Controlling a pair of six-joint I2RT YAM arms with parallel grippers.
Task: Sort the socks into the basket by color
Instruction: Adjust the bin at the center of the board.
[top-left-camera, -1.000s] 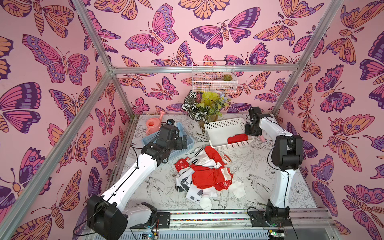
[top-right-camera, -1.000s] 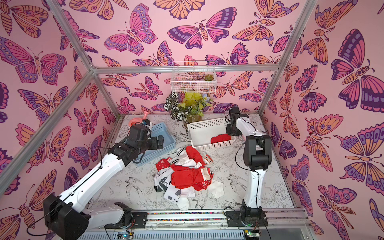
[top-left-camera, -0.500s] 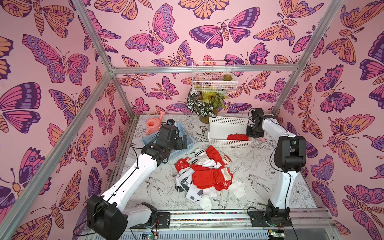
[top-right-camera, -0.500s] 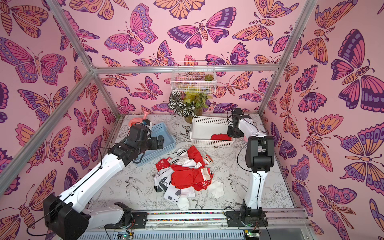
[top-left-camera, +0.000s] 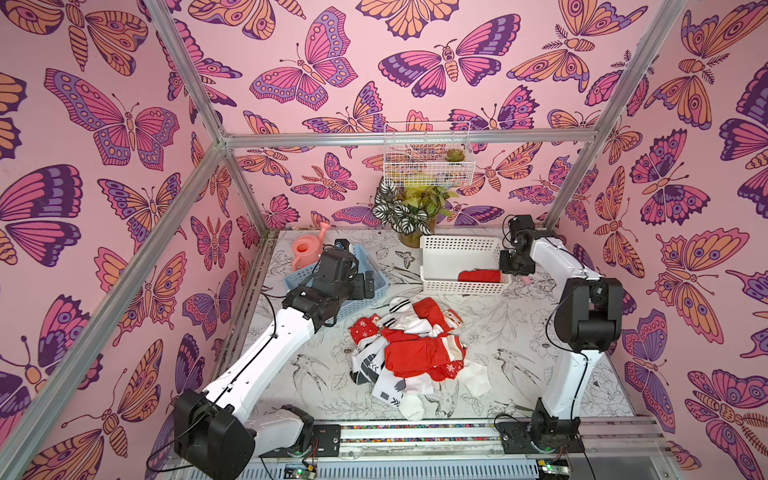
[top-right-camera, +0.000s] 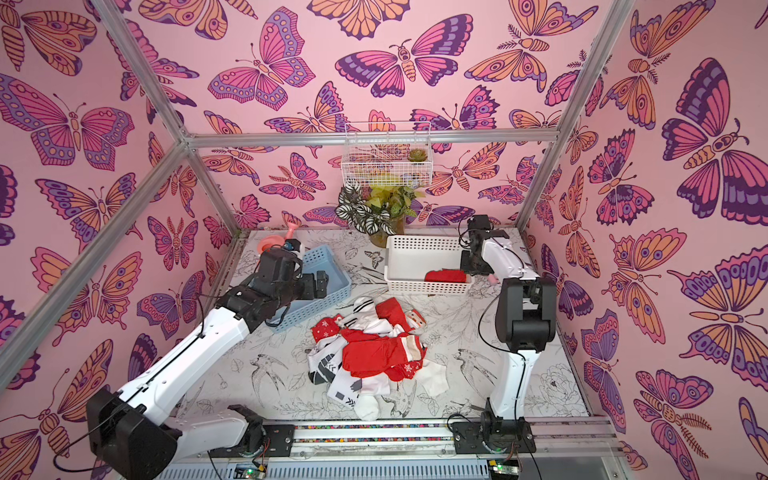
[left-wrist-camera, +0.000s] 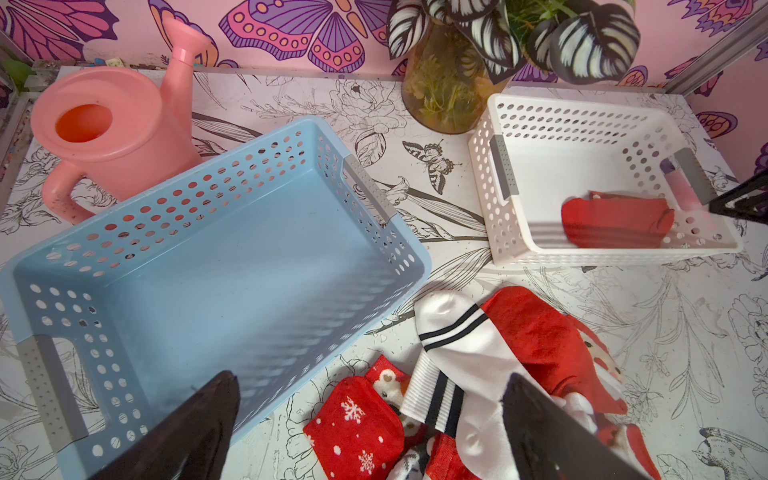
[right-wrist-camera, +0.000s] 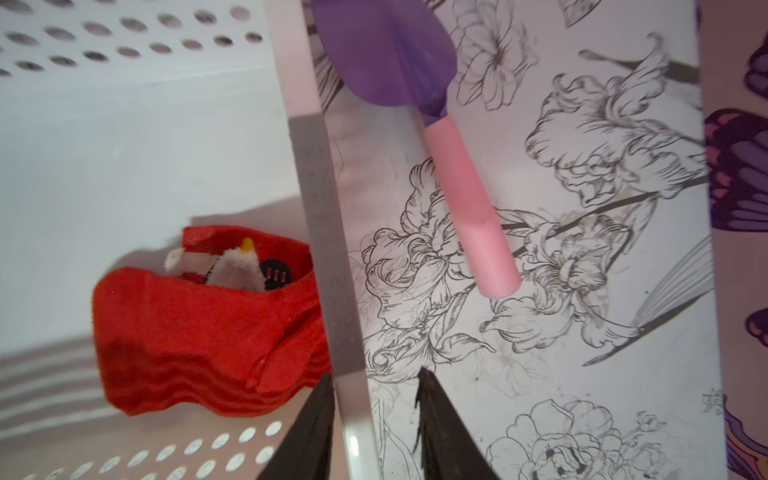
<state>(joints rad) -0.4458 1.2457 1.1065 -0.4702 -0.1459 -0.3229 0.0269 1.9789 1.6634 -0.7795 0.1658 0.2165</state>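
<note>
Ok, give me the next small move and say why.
Probably raise the right gripper clear of the white basket: its jaws straddle the basket's end rim without clamping it, the basket sits flat with one red sock inside, and the sock pile awaits sorting.

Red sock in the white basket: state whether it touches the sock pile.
Apart. Left wrist view: red sock lies inside the white basket; bare table separates basket from sock pile.

It was a staged robot test cell: butterfly-papered panels (top-left-camera: 124, 124) in an aluminium frame (top-left-camera: 332, 139), two arms (top-left-camera: 266, 357) bolted to a rail (top-left-camera: 415, 434) fronting a flower-printed worktop (top-left-camera: 519, 332).
</note>
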